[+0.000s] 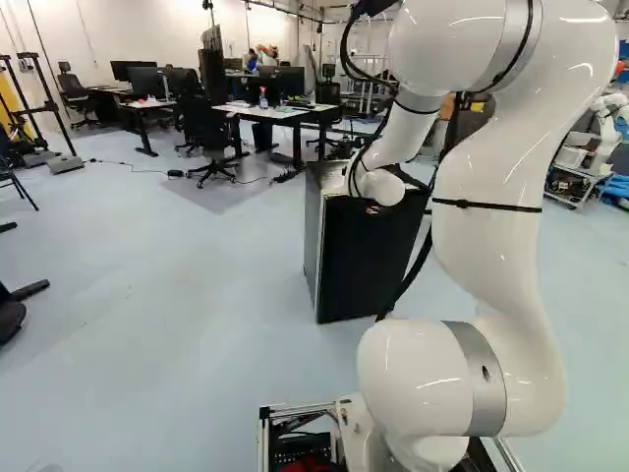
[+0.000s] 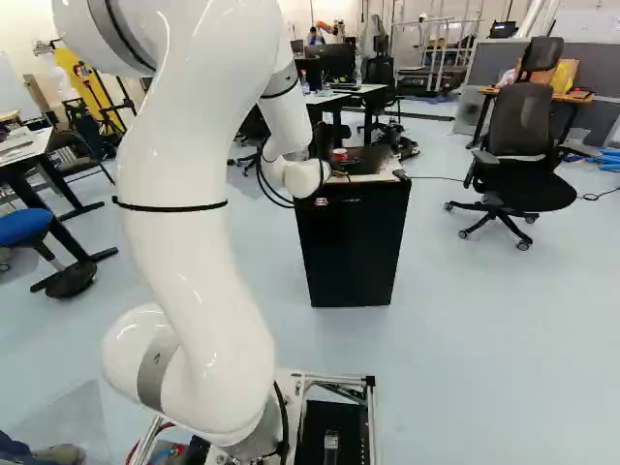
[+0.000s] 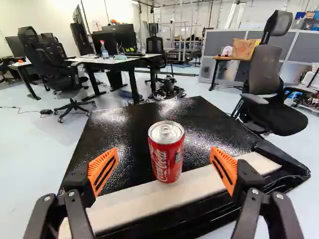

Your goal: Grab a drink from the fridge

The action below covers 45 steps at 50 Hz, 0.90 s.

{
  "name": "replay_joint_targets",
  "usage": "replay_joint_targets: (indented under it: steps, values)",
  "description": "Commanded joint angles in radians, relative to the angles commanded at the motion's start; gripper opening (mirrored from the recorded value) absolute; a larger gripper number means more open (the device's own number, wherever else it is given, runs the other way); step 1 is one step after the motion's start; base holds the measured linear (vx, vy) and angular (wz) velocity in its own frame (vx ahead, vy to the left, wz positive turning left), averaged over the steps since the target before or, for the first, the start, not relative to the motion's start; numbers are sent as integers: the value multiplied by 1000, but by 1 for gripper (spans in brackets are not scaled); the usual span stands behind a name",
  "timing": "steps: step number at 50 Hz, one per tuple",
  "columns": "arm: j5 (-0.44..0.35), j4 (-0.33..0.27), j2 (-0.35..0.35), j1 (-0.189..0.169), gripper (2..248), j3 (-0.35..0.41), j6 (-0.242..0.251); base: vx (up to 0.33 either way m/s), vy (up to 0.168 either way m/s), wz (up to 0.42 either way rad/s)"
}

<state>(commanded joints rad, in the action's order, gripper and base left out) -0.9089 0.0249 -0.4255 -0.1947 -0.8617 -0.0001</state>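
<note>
Counter: the white-topped counter is standing beyond the fridge, to the far left, and is carrying black monitors.
Robot arm: the white arm is rising from the joint at the foot of both base views, bending over and bringing its wrist in front of the fridge's near top edge.
Office chair: the black office chair with a headrest is standing on the pale floor, to the right of the fridge and apart from it.
Fridge: the low black fridge is standing on the floor ahead of the base, showing its dark front; a pale strip is running along the near side of its black top.
Gripper: the gripper is holding its two orange-padded fingers wide apart, gripping nothing; the can is lining up with the gap between them and touching neither.
Spray bottle: the clear spray bottle is standing on the counter, near the monitors.
Soda can: the red can with a silver lid is standing upright on top of the fridge, towards the near edge, with its base at the pale strip.
</note>
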Motion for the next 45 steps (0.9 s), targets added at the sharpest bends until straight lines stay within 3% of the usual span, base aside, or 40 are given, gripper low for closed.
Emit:
replay_joint_targets:
  steps: [24,41,42,45]
  values:
    - [0,0,-58,-6,247,-60,0,0,0,0]
    - [0,0,-58,-6,247,-60,0,0,0,0]
    - [0,0,-58,-6,233,-60,0,0,0,0]
    - [0,0,-58,-6,233,-60,0,0,0,0]
